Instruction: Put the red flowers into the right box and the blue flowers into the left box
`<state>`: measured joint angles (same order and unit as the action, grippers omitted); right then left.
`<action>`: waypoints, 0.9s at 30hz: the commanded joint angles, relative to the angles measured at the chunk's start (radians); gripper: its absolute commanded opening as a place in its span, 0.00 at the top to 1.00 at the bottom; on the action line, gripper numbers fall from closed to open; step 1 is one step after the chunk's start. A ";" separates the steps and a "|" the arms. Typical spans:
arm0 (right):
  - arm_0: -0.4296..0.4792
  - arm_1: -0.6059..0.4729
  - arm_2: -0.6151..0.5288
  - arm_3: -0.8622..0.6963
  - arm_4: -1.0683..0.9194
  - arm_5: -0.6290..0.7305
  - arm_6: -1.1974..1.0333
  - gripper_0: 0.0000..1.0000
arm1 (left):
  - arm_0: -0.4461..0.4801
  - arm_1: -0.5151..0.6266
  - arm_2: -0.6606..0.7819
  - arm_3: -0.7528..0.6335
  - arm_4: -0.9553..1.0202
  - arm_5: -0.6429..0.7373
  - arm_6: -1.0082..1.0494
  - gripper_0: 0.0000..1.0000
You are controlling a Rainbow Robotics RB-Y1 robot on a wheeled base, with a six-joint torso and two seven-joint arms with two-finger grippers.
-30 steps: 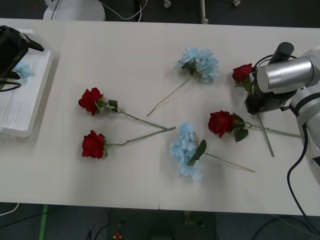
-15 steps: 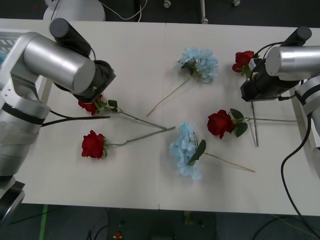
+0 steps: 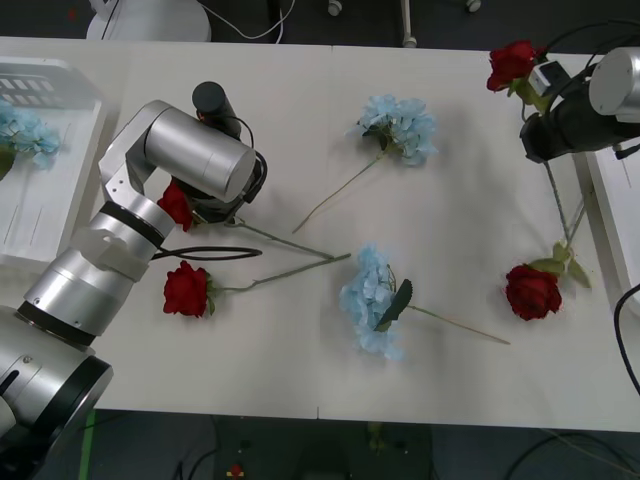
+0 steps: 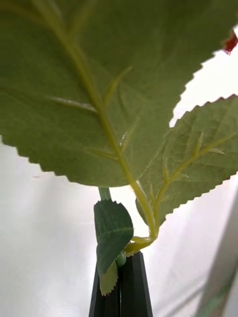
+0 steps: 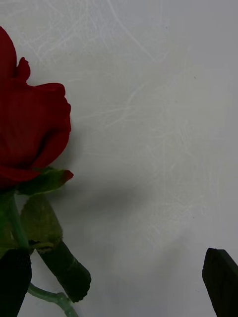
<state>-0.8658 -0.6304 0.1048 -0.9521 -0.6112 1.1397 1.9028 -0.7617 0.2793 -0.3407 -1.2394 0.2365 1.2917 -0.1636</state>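
Note:
My right gripper (image 3: 540, 110) hangs over the table's far right, shut on the stem of a red flower (image 3: 511, 63); its black fingers (image 4: 130, 290) pinch the green stem under big leaves (image 4: 99, 84). My left gripper (image 3: 218, 207) is open beside another red flower (image 3: 176, 205), whose bloom (image 5: 29, 133) lies by one fingertip (image 5: 14, 282). Two more red flowers (image 3: 187, 288) (image 3: 530, 291) lie on the table. Blue flowers (image 3: 400, 126) (image 3: 372, 300) lie mid-table. One blue flower (image 3: 26, 134) lies in the left box (image 3: 85, 165). The right box (image 3: 612, 205) shows at the right edge.
The held rose's long stem (image 3: 558, 200) hangs down toward the rose lying near the right box. Stems of the left roses (image 3: 285, 240) cross mid-table. A black cable (image 3: 215, 253) loops under my left arm.
My left arm swung from the left box over to the left red rose. My right gripper lifted its rose back and to the right. The rose at mid-right shifted toward the right box.

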 commanded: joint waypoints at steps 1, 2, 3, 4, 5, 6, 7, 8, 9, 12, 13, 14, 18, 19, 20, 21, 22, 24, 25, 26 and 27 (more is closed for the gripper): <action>-0.038 -0.101 -0.022 -0.034 -0.067 -0.005 0.064 1.00 | -0.044 -0.008 -0.054 -0.018 -0.022 0.057 0.013 0.00; -0.038 -0.109 -0.027 -0.034 -0.074 -0.005 0.064 1.00 | -0.042 -0.006 -0.058 -0.023 -0.025 0.061 0.016 0.00; -0.039 -0.135 -0.039 -0.034 -0.088 -0.005 0.065 1.00 | -0.030 -0.002 -0.066 -0.038 -0.036 0.074 0.019 0.00; -0.039 -0.149 -0.050 -0.040 -0.090 -0.005 0.070 1.00 | -0.015 0.001 -0.066 -0.052 -0.042 0.075 0.019 0.00; -0.038 -0.161 -0.056 -0.047 -0.087 -0.005 0.071 1.00 | -0.004 0.004 -0.066 -0.061 -0.046 0.075 0.021 0.00; -0.039 -0.181 -0.060 -0.054 -0.079 0.000 0.075 1.00 | 0.016 0.008 -0.067 -0.081 -0.051 0.075 0.019 0.00; -0.038 -0.200 -0.066 -0.057 -0.074 0.006 0.079 1.00 | 0.033 0.012 -0.067 -0.097 -0.056 0.075 0.019 0.00; -0.038 -0.215 -0.070 -0.059 -0.070 0.014 0.082 1.00 | 0.047 0.015 -0.067 -0.106 -0.059 0.075 0.018 0.00; -0.039 -0.224 -0.071 -0.059 -0.065 0.018 0.084 1.00 | 0.050 0.018 -0.067 -0.109 -0.060 0.075 0.016 0.00; -0.035 -0.255 -0.070 -0.056 0.015 0.046 0.090 1.00 | 0.058 0.020 -0.066 -0.106 -0.062 0.067 0.015 0.00; -0.033 -0.258 -0.070 -0.053 0.036 0.055 0.090 1.00 | 0.058 0.020 -0.067 -0.103 -0.062 0.064 0.016 0.00; -0.025 -0.265 -0.070 -0.043 0.090 0.071 0.087 1.00 | 0.061 0.023 -0.066 -0.100 -0.062 0.061 0.019 0.00; 0.021 -0.267 -0.068 -0.033 0.232 0.068 0.088 1.00 | 0.082 0.023 -0.050 -0.092 -0.071 0.038 0.018 0.00; 0.036 -0.265 -0.066 -0.031 0.251 0.063 0.085 1.00 | 0.087 0.023 -0.044 -0.084 -0.071 0.029 0.019 0.00; 0.044 -0.264 -0.068 -0.030 0.258 0.058 0.085 1.00 | 0.088 0.024 -0.043 -0.080 -0.071 0.024 0.019 0.00; 0.060 -0.259 -0.068 -0.025 0.280 0.043 0.084 1.00 | 0.087 0.024 -0.041 -0.066 -0.071 0.014 0.019 0.00; 0.077 -0.255 -0.066 -0.027 0.306 0.023 0.082 1.00 | 0.087 0.026 -0.037 -0.055 -0.079 0.003 0.018 0.00; 0.100 -0.242 -0.068 -0.024 0.347 -0.005 0.076 1.00 | 0.085 0.026 -0.031 -0.043 -0.092 -0.012 0.016 0.00; 0.113 -0.235 -0.068 -0.020 0.372 -0.021 0.071 1.00 | 0.085 0.026 -0.027 -0.040 -0.100 -0.017 0.015 0.00; 0.117 -0.230 -0.068 -0.017 0.381 -0.029 0.067 1.00 | 0.084 0.026 -0.024 -0.038 -0.103 -0.018 0.015 0.00; 0.128 -0.224 -0.068 -0.004 0.395 -0.043 0.061 1.00 | 0.085 0.026 -0.020 -0.038 -0.108 -0.018 0.015 0.00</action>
<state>-0.7634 -0.8502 0.0556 -0.9693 -0.2549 1.1275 1.9555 -0.6862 0.2821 -0.3931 -1.2772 0.1523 1.2873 -0.1636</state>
